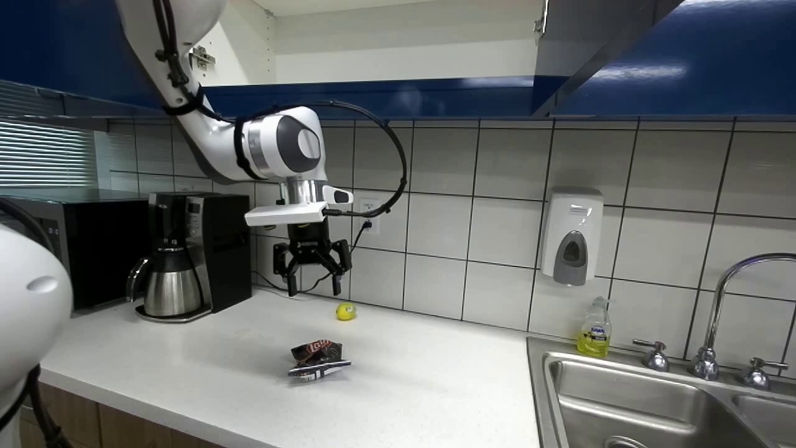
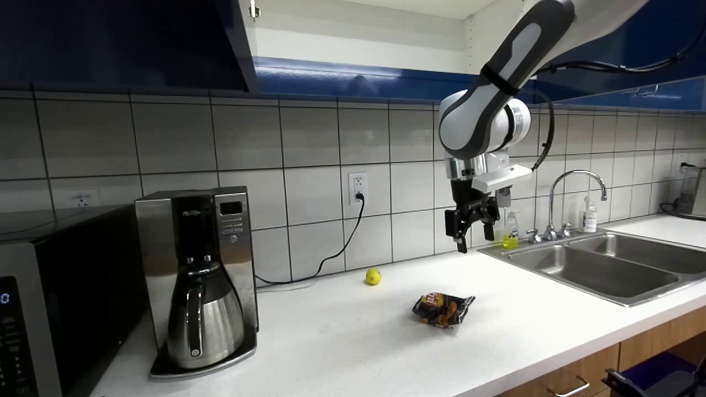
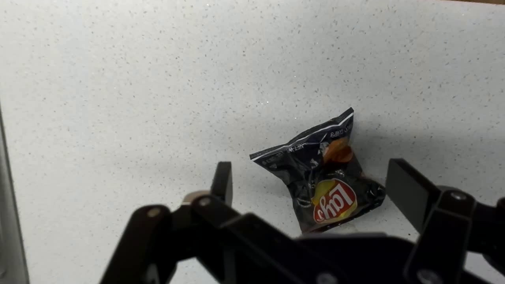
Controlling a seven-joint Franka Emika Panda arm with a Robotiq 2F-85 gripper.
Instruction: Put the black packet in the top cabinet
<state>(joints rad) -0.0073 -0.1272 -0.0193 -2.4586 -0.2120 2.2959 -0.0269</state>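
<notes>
A: A white counter (image 1: pixel 435 386) runs beneath a tiled wall (image 1: pixel 441 230), and the top cabinet (image 1: pixel 404 53) stands open above. How far along are we?

B: Early, I'd say. The way in looks ready, but the black packet (image 3: pixel 323 173) lies on the counter, ungripped. Grasping, lifting and placing it are all left.

A: And the gripper (image 1: pixel 314 290)?

B: Jaws spread wide, holding nothing. It hangs above the counter, apart from the packet. In the wrist view the packet shows between the fingers (image 3: pixel 408 193), nearer one of them.

A: How does the arm (image 1: pixel 273 146) stand?

B: It slants down from cabinet height, bent near its end, the gripper pointing downward in both exterior views. My guess: it must descend next, then climb well up.
</notes>
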